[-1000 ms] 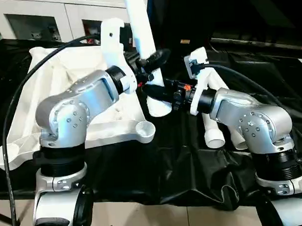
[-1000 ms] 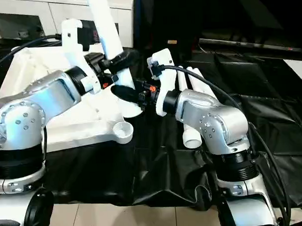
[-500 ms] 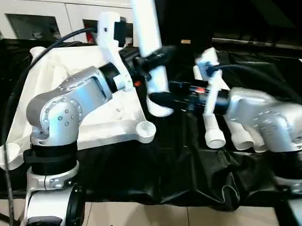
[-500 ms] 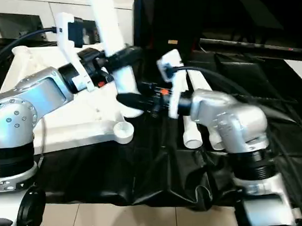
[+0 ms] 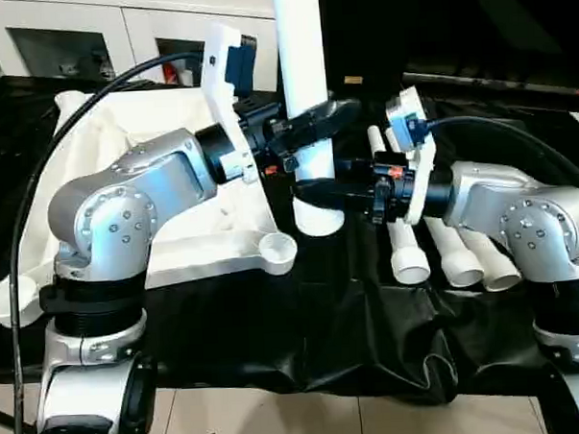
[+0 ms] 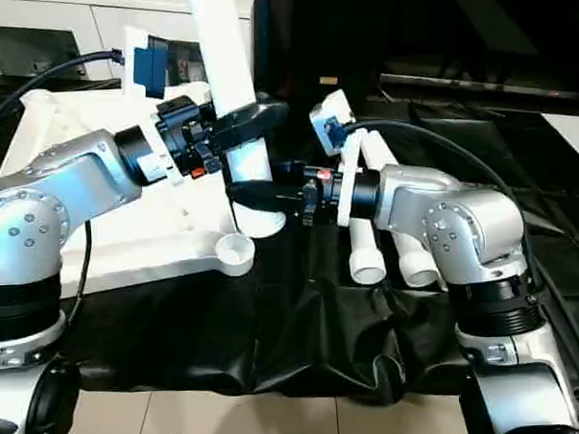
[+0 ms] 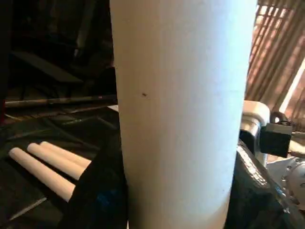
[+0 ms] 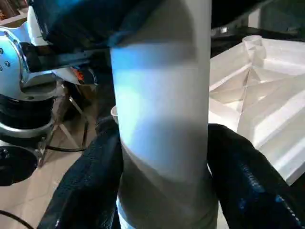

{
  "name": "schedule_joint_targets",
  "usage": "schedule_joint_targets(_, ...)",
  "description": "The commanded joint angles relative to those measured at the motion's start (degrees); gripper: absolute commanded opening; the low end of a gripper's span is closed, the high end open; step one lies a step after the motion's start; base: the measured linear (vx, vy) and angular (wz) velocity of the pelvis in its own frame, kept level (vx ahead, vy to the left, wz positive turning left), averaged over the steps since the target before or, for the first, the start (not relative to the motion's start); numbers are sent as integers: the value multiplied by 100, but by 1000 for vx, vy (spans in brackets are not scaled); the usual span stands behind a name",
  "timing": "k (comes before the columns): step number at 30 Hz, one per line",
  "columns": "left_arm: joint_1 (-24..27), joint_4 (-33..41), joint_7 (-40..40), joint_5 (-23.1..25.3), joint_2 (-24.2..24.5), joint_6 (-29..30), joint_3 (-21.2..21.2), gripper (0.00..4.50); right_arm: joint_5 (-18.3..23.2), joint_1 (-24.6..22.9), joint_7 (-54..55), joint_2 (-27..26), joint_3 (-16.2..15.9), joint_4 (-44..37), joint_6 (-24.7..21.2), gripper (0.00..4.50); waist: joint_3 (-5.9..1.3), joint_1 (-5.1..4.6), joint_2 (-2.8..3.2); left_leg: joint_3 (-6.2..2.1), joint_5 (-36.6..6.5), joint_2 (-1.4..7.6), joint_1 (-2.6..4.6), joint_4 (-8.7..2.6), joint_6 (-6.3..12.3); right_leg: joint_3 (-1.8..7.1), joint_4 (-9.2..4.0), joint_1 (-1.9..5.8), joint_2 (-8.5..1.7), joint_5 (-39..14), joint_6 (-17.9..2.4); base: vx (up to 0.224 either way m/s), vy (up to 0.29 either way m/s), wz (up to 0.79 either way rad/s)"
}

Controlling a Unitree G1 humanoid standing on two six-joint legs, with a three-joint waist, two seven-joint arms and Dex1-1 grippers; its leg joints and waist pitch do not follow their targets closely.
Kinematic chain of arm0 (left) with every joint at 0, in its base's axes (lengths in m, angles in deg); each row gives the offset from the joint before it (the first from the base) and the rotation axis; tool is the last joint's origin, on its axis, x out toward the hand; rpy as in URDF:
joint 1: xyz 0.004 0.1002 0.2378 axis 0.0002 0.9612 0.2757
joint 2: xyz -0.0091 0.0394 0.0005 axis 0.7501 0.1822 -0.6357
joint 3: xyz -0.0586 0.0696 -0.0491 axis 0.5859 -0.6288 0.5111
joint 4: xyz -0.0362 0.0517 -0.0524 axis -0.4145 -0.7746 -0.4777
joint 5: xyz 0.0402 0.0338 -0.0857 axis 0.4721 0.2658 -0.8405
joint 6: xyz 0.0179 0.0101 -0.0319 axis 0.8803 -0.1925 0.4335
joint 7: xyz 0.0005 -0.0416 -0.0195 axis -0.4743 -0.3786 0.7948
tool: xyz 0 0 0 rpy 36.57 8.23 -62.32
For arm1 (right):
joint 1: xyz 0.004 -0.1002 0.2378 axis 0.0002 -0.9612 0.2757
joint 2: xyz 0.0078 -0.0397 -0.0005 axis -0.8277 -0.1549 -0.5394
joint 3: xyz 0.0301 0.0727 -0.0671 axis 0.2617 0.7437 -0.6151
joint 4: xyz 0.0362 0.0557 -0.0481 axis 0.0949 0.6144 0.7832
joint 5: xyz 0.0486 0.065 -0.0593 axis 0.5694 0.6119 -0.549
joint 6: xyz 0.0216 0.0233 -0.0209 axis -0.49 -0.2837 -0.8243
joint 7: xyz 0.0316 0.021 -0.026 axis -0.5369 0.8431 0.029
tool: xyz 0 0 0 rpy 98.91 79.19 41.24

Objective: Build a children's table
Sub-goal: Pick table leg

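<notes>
My left claw (image 5: pixel 310 127) grips the upright leg (image 5: pixel 302 72), and my right claw (image 5: pixel 331 188) clasps the same leg lower down, near its wide end. The leg is held up in the air above the black desk, just beside the top (image 5: pixel 123 147). Three more legs (image 5: pixel 445 253) lie to my right.

Both head cameras look forward and down over the silver forearms at the black-draped worktop (image 5: pixel 352 320), set slightly apart, so the upright leg (image 5: pixel 303 91) sits further toward picture left in the right eye view. Each wrist camera looks along its own fingers, pressed very close to that same leg. The left wrist view also catches the three spare legs (image 7: pixel 47 164) lying beyond it.
</notes>
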Motion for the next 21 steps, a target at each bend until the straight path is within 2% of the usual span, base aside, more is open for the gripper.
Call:
schedule_joint_targets(1,-23,130,-75,-30,16,-14,5,198,85,-3,-21,-6,26,-17,-87,231,-415,18,22,-4,-44,219,-31,-389,-16,311,-397,405,-445,-638,-895,0,0,0)
schedule_joint_targets(3,-20,133,-71,-33,17,-5,23,198,100,-33,-1,-17,2,-38,-81,213,-413,18,13,-6,-83,221,-29,-395,-44,309,-406,406,-447,-729,-872,0,0,0)
schedule_joint_targets(4,-22,129,-63,-42,15,2,34,233,102,-50,4,-24,-9,-48,-76,208,-413,22,18,-4,-89,218,-31,-394,-49,310,-409,405,-449,-753,-856,0,0,0)
schedule_joint_targets(6,-75,25,105,-121,-58,116,139,268,96,-81,11,-43,-23,-70,-73,206,-412,20,24,-4,-95,220,-31,-395,-59,311,-411,402,-448,-765,-846,0,0,0)
schedule_joint_targets(9,-106,29,83,-117,-33,58,152,274,68,-130,22,-67,-42,-116,-57,204,-417,31,36,-9,-69,212,-41,-392,-61,310,-410,411,-450,-714,-852,0,0,0)
schedule_joint_targets(10,-137,21,102,-114,-28,49,173,303,55,-154,25,-75,-45,-136,-52,201,-420,30,34,-10,-64,211,-38,-392,-62,305,-407,409,-442,-692,-847,0,0,0)
schedule_joint_targets(11,-182,0,94,-100,-4,29,190,312,43,-178,25,-81,-54,-157,-43,201,-423,34,53,-14,-62,212,-32,-391,-64,304,-402,406,-443,-667,-855,0,0,0)
schedule_joint_targets(14,-411,-213,147,-18,88,-1,298,334,-1,-257,27,-70,-86,-204,8,201,-414,37,51,-12,-107,204,-30,-395,-69,305,-418,404,-434,-689,-833,0,0,0)
schedule_joint_targets(19,-555,-291,4,77,229,-55,244,345,-102,-334,30,-44,-146,-263,102,201,-423,44,93,-29,-109,217,-22,-397,-119,303,-399,408,-448,-633,-823,0,0,0)
schedule_joint_targets(21,-558,-308,29,51,205,-10,247,309,-119,-344,33,-49,-153,-274,116,201,-427,38,96,-27,-99,218,-25,-395,-143,299,-387,410,-443,-501,-896,0,0,0)
